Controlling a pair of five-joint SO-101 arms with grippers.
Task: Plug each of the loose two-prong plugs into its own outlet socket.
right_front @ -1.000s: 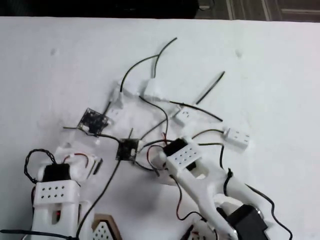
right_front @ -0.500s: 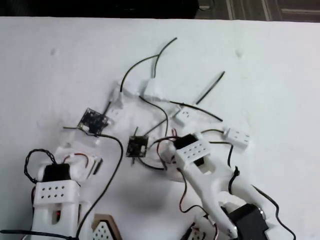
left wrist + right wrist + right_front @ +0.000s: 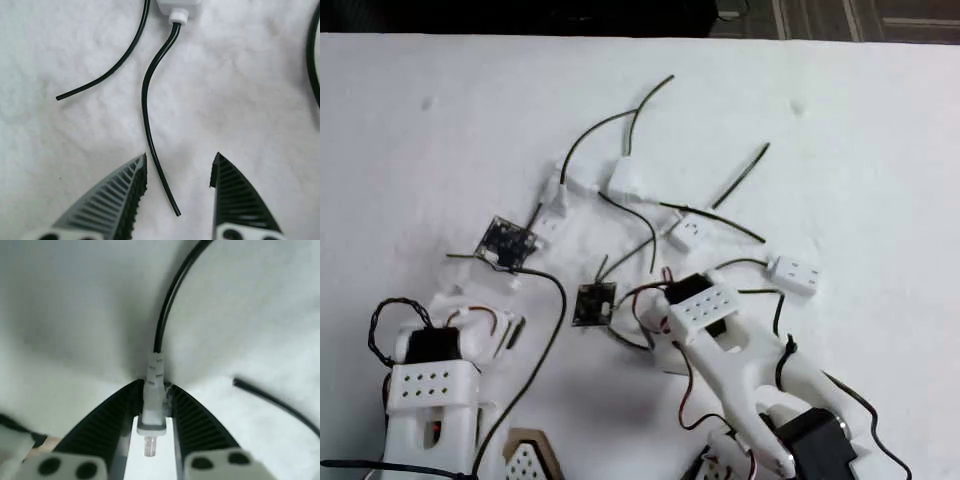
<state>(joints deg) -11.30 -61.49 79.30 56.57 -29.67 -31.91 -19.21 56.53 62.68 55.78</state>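
Observation:
My right gripper [image 3: 153,386] is shut on a small white two-prong plug [image 3: 152,415] whose black cable [image 3: 172,300] runs away over the white table. In the high view this arm's wrist [image 3: 705,305] sits just right of its black square camera board [image 3: 595,303]. A second black board [image 3: 507,243] lies further left. White connectors lie at the centre [image 3: 688,232], at the right [image 3: 795,272] and at the back [image 3: 625,180]. My left gripper [image 3: 180,167] stands open over a loose black cable end [image 3: 167,197] leading to a white plug [image 3: 180,7].
Black cables [image 3: 620,120] loop across the middle of the white table [image 3: 860,130]. A brown-edged part [image 3: 525,455] sits at the front edge between the arms. Red wires [image 3: 650,310] hang by the right wrist.
The right arm has shifted to the right, and its black camera board has moved right with it. The left arm has kept still.

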